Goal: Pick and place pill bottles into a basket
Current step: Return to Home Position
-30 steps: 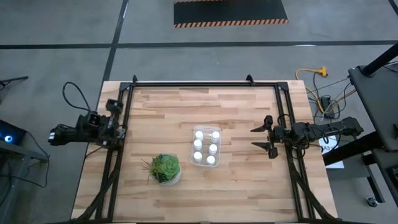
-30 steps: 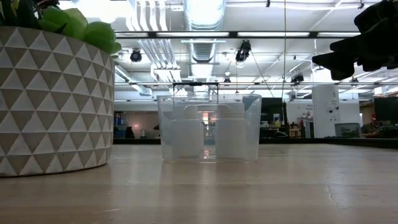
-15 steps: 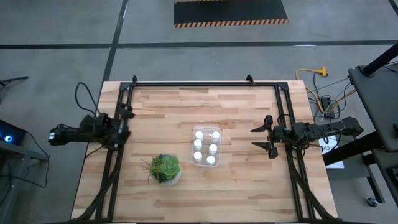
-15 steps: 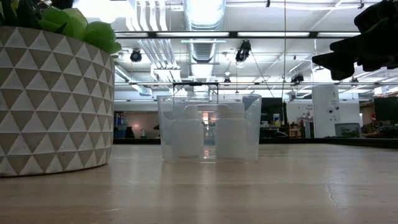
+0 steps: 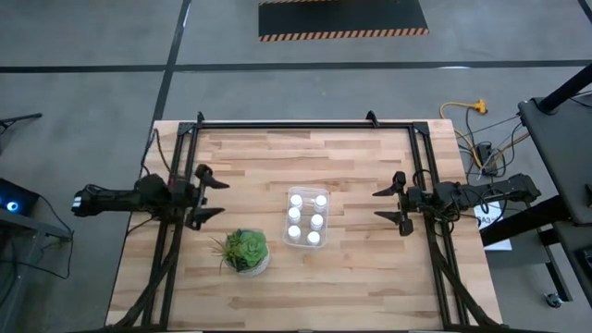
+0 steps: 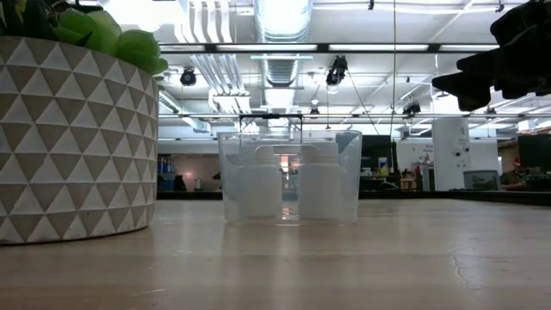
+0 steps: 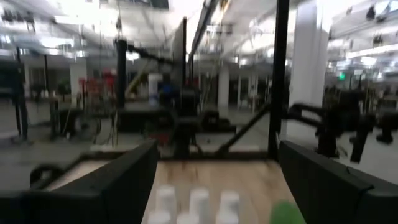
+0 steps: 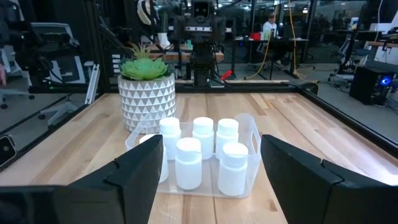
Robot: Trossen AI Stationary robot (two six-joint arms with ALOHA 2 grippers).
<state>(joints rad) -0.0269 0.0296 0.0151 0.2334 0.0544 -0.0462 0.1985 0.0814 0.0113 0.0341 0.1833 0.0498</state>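
Observation:
Several white pill bottles (image 5: 306,218) stand upright inside the clear basket (image 5: 307,194) near the table's middle; they also show in the right wrist view (image 8: 202,152) and the low view (image 6: 258,185). My left gripper (image 5: 211,191) is open and empty at the table's left edge, pointing right toward the basket. My right gripper (image 5: 390,205) is open and empty at the table's right side, pointing left at the basket (image 8: 245,134).
A green plant in a white patterned pot (image 5: 246,251) stands near and left of the basket, close to my left gripper; it fills the left of the low view (image 6: 73,138). Black frame rails (image 5: 296,125) run round the table's far, left and right sides.
My left gripper has moved toward the table's right, from outside the left rail to over the table's left edge, and now points at the basket. My right gripper, the bottles and the basket have kept still.

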